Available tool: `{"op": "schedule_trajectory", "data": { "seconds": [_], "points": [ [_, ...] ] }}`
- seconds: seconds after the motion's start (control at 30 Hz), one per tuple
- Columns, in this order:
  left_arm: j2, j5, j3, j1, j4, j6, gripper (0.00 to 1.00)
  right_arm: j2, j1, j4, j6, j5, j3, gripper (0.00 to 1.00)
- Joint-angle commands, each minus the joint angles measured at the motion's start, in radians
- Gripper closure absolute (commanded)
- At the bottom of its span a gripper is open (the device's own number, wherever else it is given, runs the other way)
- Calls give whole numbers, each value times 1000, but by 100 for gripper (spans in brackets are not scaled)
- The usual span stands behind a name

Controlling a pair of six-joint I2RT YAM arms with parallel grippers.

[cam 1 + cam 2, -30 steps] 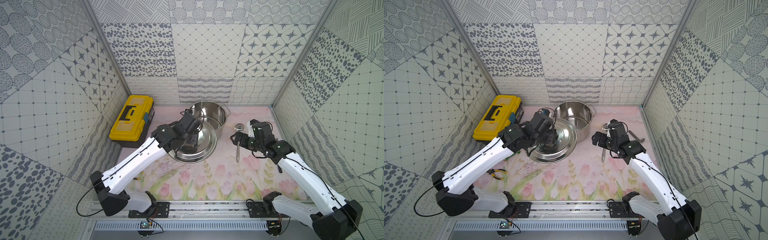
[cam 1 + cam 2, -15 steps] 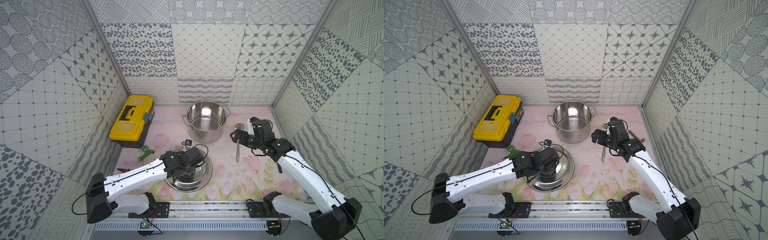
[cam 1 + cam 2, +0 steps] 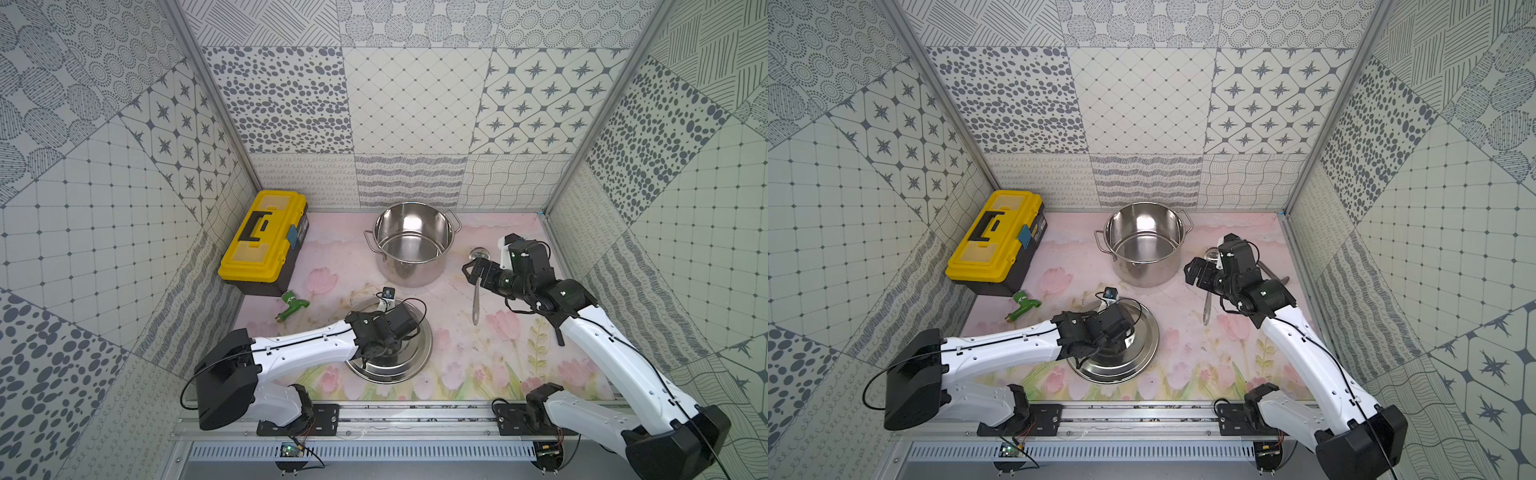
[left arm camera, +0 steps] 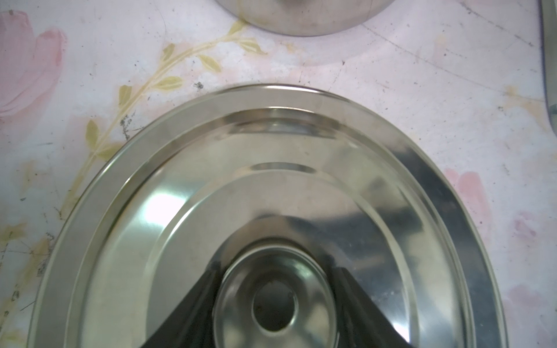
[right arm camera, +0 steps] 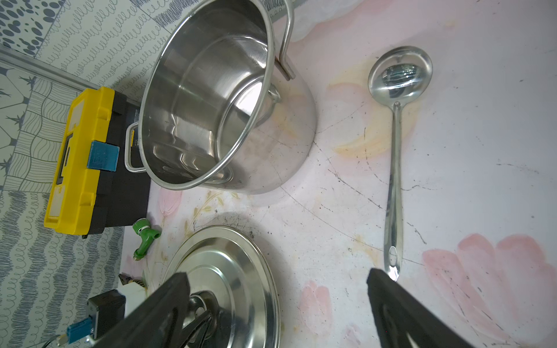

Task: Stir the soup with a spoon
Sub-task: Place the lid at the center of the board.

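The spoon, a shiny steel ladle, lies flat on the mat right of the open steel pot, its bowl toward the back wall; both top views show it. My right gripper hovers open above the handle and holds nothing. The pot's inside shows bare steel, and soup is not in view. My left gripper is shut on the knob of the pot lid, which lies at the front middle of the mat.
A yellow toolbox stands at the back left against the wall. A green hose fitting lies in front of it. A grey tool handle shows behind my right arm, near the right wall.
My left arm has carried the lid from beside the pot down to the front of the mat, leaving the pot open. My right gripper has hardly moved.
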Motion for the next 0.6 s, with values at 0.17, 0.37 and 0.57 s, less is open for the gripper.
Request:
{"op": "schedule_trajectory", "data": {
  "seconds": [0.17, 0.37, 0.57],
  "points": [
    [112, -72, 27, -2, 182, 13, 83, 4, -4, 24, 11, -1, -1, 3],
    [159, -79, 19, -3, 205, 9, 81, 1, -5, 24, 18, -14, -24, 3],
    [205, -71, 14, -2, 204, -10, 78, -1, -7, 24, 23, -22, -53, 3]
  ]
}}
